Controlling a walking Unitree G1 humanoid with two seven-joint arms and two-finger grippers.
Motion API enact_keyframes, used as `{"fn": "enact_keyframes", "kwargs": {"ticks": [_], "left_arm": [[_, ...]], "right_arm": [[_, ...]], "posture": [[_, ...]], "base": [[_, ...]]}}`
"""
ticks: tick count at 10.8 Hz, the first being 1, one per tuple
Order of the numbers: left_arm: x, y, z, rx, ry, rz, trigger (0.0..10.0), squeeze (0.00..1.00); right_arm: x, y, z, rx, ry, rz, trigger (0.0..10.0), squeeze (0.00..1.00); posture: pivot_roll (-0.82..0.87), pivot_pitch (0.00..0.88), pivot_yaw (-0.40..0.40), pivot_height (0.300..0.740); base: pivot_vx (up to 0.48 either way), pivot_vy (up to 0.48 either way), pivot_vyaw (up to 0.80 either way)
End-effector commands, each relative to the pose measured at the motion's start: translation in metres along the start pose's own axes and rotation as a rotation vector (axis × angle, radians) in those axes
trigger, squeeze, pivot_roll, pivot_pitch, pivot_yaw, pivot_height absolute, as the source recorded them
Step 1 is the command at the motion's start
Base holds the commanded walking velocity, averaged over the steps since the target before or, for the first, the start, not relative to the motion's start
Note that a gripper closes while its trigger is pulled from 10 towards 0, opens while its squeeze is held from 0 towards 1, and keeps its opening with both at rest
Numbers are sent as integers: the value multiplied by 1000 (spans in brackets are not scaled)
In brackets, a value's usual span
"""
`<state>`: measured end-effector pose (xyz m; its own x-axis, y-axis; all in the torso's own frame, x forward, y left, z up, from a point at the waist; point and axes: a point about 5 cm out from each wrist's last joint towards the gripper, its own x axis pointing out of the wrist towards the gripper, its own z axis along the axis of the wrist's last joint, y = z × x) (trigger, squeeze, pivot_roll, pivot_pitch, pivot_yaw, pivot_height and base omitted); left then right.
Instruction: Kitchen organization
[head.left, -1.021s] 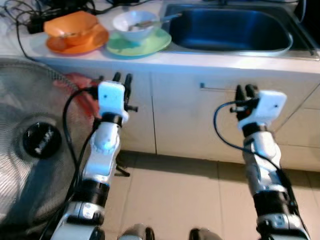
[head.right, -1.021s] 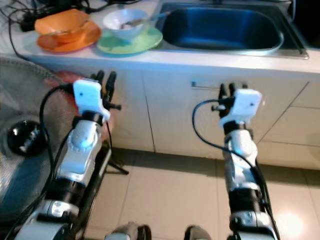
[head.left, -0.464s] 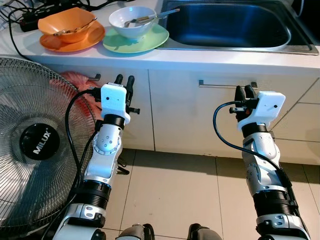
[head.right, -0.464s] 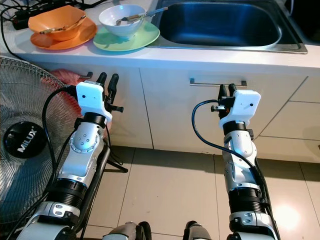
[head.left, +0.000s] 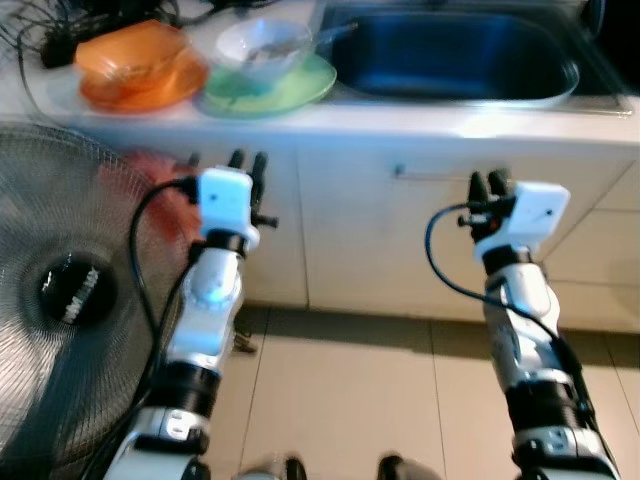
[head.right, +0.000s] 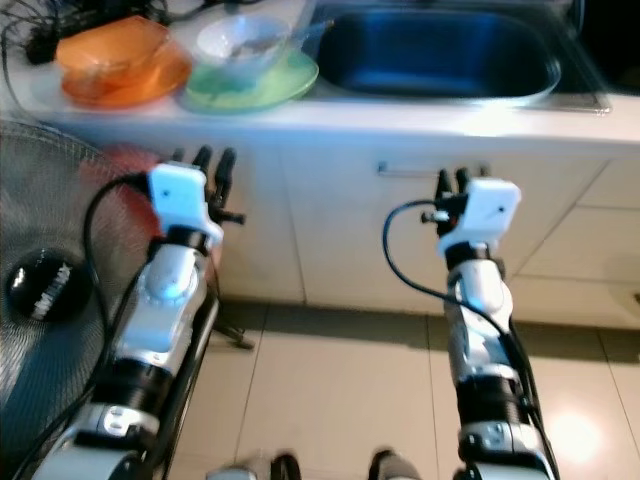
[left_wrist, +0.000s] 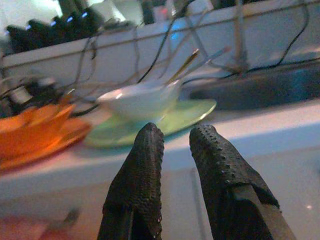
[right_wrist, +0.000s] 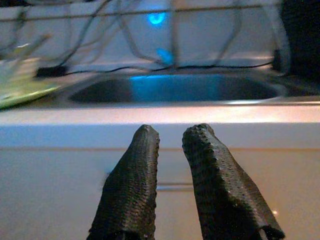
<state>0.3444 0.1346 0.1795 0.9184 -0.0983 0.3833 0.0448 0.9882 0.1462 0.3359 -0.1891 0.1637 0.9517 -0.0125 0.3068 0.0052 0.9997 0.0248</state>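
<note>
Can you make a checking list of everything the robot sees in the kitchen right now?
Surface: white counter, with a steel sink set in it.
Job's things: white bowl with a utensil in it, sitting on a green plate; orange bowl on an orange plate beside it.
Clutter: something red low down by the cupboards, too blurred to name.
Claws: left claw and right claw both raised in front of the cupboard doors, below the counter edge, fingers slightly apart, holding nothing.
Cables: black cords tangled at the counter's back corner; a black cable loops along each arm.
Surroundings: standing fan on the robot's left, white cupboards with a bar handle, tiled floor.
</note>
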Motion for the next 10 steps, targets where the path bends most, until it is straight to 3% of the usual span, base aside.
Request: {"fn": "enact_keyframes", "kwargs": {"ticks": [1, 10], "left_arm": [[1, -3, 1, -7, 1, -2, 10000, 0], [1, -4, 2, -6, -1, -5, 10000, 0]], "right_arm": [[-2, -4, -3, 3, 19, -14, 10000, 0], [-1, -4, -3, 2, 16, -13, 10000, 0]], "posture": [[13, 153, 65, 740], [14, 152, 63, 740]], "base": [[360, 0, 0], [351, 0, 0]]}}
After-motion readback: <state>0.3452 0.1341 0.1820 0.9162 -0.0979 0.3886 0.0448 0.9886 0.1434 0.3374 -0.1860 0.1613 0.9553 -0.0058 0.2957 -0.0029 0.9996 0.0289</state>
